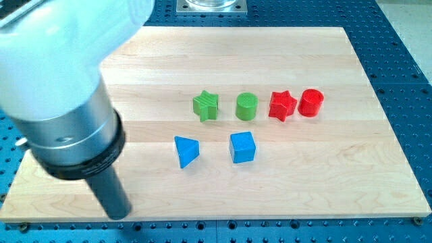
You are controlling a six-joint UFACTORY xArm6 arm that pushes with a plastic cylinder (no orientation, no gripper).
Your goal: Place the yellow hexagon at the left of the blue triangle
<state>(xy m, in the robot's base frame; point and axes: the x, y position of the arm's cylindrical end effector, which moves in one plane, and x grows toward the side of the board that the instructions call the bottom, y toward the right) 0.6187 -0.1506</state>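
Yellow hexagon shows nowhere on the board, possibly hidden behind the arm, while the fingerless rod's tip [119, 214] rests well left of and below the blue triangle [187, 150].

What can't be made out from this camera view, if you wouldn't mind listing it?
- Yellow hexagon: not visible anywhere in the camera view; it may be behind the arm, which covers the board's left part.
- My tip: the rod ends near the board's bottom edge, left of the blue triangle; contact with the board can't be judged.
- The arm's upper part: blurred and cut off by the view's top-left edges.
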